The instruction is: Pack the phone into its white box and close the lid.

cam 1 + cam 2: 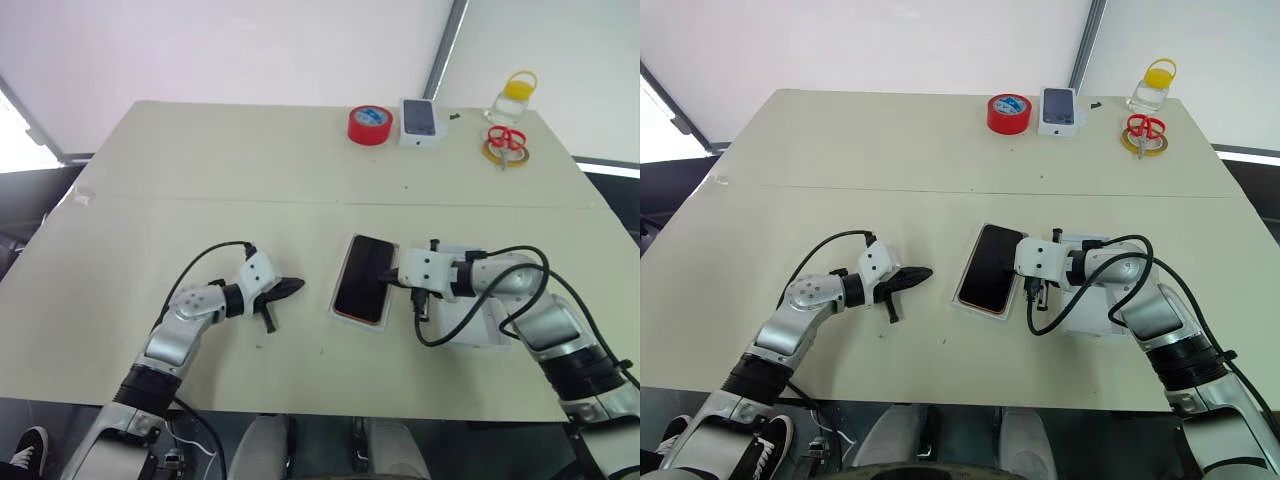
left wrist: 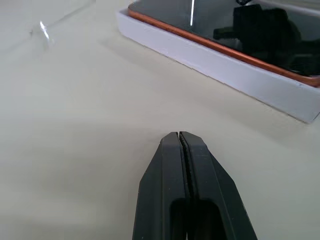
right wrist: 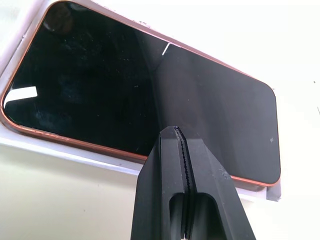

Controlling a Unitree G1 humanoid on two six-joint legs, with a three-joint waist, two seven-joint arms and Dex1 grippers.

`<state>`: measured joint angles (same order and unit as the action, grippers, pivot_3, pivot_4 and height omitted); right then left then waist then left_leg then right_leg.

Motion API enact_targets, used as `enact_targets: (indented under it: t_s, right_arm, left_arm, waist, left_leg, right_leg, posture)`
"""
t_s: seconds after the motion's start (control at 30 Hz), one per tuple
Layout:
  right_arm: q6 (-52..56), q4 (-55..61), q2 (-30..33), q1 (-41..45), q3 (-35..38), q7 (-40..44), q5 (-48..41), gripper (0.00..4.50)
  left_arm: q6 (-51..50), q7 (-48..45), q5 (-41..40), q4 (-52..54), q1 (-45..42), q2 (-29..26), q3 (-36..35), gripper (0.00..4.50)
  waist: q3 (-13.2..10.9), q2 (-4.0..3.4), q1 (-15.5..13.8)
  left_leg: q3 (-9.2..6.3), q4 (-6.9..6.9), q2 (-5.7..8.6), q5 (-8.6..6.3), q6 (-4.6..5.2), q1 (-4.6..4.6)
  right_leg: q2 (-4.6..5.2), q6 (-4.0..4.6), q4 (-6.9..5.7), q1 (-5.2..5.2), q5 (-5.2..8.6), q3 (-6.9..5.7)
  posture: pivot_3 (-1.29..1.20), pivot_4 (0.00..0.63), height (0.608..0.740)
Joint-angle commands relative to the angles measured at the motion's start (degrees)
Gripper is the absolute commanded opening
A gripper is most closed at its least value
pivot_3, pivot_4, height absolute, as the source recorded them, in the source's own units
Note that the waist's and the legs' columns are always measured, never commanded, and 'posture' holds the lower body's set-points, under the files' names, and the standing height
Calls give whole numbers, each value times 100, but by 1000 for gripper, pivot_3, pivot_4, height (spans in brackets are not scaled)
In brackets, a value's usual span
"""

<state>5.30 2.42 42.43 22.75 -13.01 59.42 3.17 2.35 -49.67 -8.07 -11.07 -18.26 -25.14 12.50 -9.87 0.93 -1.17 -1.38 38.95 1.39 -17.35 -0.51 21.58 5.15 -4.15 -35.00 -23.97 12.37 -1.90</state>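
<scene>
The big pale table (image 1: 200,180) holds everything. At its middle, the white box (image 1: 342,312) has the phone (image 1: 364,278) lying inside, dark screen up. The right gripper (image 1: 385,277), fingers pressed together, sits at the phone's 3 o'clock edge. The left gripper (image 1: 296,287), fingers pressed together too, waits near at 9 o'clock, holding nothing.

Both two-fingered black grippers are held closed, fingers pressed together: the left gripper (image 1: 290,289) is extended nearly level on a bent silver arm, the right gripper (image 1: 385,277) is angled slightly downward toward it.
</scene>
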Motion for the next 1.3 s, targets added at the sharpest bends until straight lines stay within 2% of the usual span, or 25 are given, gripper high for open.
enact_targets:
  t_s: [0.03, 0.3, 0.6, 0.83, 1.1, 1.3]
  right_arm:
    - [-21, -85, 111, 95, 6, -18, 139, 0]
    - [-118, -372, 246, 299, -2, 57, 267, 0]
    - [-116, -356, 222, 193, -69, 144, 263, 0]
    - [87, 0, -38, 18, -325, 174, 233, 0]
    - [657, 320, -315, 62, -99, 193, -174, 0]
    - [487, 201, -403, 52, -317, 73, 25, 0]
  left_arm:
    - [368, 82, 195, -129, -122, 164, 64, 53]
    - [-364, 50, -46, 50, -384, 644, -4, 53]
    - [-729, 22, -32, 198, -501, 806, -7, 53]
    - [-932, 26, -44, 214, -491, 810, 0, 53]
    - [-1098, 69, -19, 150, -548, 940, 71, 53]
    - [-1260, 154, -131, 299, -673, 1164, 21, 53]
  waist:
    - [0, 0, 11]
    - [0, 0, 40]
    - [-1, 0, 44]
    - [0, 0, 53]
    - [-1, -1, 55]
    - [-3, -3, 34]
  left_leg:
    - [1, 0, 0, 0, 1, 0]
    - [4, 1, 1, 0, 2, 1]
    - [4, 1, -1, 0, 3, -1]
    - [3, 0, -3, -1, 3, -2]
    - [3, 0, -18, -1, 4, -7]
    - [2, 1, -8, -1, 4, 2]
  right_leg:
    - [0, -1, 0, 0, 0, 0]
    - [-21, -22, -3, -1, -11, -9]
    - [-28, -25, -6, -2, -12, -8]
    - [-31, -25, -6, -1, -12, -8]
    - [-47, -25, -9, -1, -12, -6]
    - [-39, -24, -6, -3, -12, -5]
  posture:
    - [0, 150, 739]
    - [0, 150, 739]
    - [0, 150, 739]
    - [0, 150, 739]
    - [0, 150, 739]
    - [0, 150, 739]
